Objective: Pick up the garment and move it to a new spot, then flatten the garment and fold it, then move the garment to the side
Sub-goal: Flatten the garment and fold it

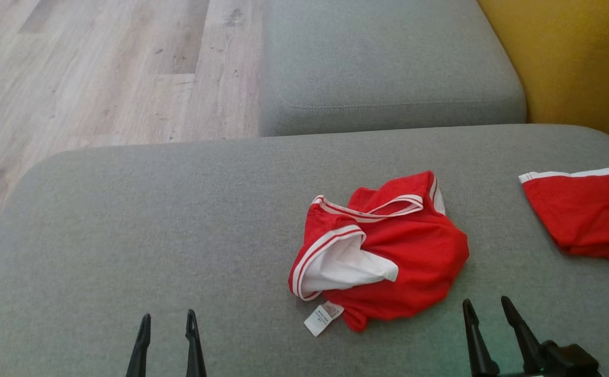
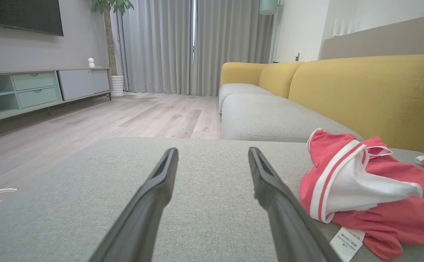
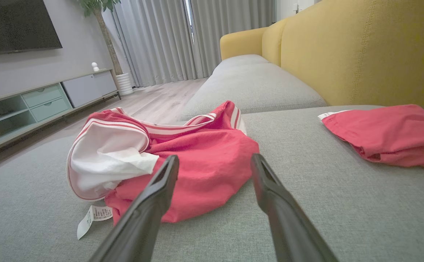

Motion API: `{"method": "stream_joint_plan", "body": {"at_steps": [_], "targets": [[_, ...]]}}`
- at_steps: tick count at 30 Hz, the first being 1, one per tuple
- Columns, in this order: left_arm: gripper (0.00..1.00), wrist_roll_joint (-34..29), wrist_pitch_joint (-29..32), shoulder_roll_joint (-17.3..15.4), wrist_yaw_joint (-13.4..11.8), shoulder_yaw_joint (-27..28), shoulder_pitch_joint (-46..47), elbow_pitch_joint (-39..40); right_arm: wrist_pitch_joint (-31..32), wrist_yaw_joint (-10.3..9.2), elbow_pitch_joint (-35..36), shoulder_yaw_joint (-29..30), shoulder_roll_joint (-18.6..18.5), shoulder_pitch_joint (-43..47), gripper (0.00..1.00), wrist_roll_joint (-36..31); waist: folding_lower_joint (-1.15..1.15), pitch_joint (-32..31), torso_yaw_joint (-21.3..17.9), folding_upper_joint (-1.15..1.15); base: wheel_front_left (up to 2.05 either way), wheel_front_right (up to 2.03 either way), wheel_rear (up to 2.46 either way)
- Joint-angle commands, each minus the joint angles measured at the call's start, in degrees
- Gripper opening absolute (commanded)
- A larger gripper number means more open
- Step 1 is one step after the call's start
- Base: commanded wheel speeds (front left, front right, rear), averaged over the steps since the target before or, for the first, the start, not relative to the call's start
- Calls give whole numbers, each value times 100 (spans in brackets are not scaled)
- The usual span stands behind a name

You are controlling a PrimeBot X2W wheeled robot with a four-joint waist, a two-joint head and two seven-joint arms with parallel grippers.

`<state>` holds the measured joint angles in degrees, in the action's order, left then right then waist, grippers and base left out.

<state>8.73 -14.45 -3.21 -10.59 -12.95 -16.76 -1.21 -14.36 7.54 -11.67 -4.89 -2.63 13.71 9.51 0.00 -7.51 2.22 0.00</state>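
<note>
Red knit garment (image 1: 414, 251), white-striped trim + white lining, crumpled in soft heap mid grey woven cushion (image 1: 126, 235); care tag (image 1: 324, 318) sticking out. L gripper (image 1: 169, 314) & R gripper (image 1: 486, 300): jaws apart, empty. 2nd red piece (image 1: 587, 214) lies flatter, at R.

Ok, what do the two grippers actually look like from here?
They match: the left gripper and right gripper each have two long, slim, matte black fingers that taper to narrow tips, with a flatter inner face near the ends. A chunky black block sits at the base of the right one.
</note>
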Motion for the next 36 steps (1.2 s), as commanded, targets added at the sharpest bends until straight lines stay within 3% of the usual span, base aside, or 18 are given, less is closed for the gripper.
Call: {"method": "stream_joint_plan", "body": {"at_steps": [1, 9, 14, 18, 22, 31, 35, 36], "targets": [[100, 47, -54, 33, 9, 167, 342, 149, -63, -5, 217, -145, -58, -254, 100, -43, 0, 8, -21, 0, 0, 0, 0], [100, 258, -54, 33, 184, -21, 785, -40, -63, -5, 377, -250, -160, -317, 100, -63, 0, 199, -210, 0, 0, 0, 0], [100, 674, -54, 33, 553, -392, 1727, -546, -63, -5, 422, -316, -248, -437, 100, -50, 0, 492, -386, 0, 0, 0, 0], [100, 1087, -29, 33, 996, -758, 2762, -1131, -63, -5, 454, -485, -370, -597, 100, -28, 0, 850, -583, 0, 0, 0, 0], [100, 1161, 334, 33, 1217, -1076, 3756, -1736, -63, -5, 502, -592, -482, -843, 100, 48, 0, 1291, -729, 0, 0, 0, 0], [100, 1287, 1701, 33, 1064, -1535, 4881, -3185, -63, -5, 513, -720, -562, -1137, 100, 147, 0, 1703, -944, 0, 0, 0, 0], [100, 1780, 2159, 33, 1181, -1624, 4911, -3399, -63, -5, 502, -752, -547, -1179, 100, 154, 0, 1722, -1050, 0, 0, 0, 0], [0, 2094, 2332, 33, 1274, -1671, 4871, -3405, -63, -5, 490, -761, -529, -1197, 100, 151, 0, 1701, -1117, 0, 0, 0, 0]]}}
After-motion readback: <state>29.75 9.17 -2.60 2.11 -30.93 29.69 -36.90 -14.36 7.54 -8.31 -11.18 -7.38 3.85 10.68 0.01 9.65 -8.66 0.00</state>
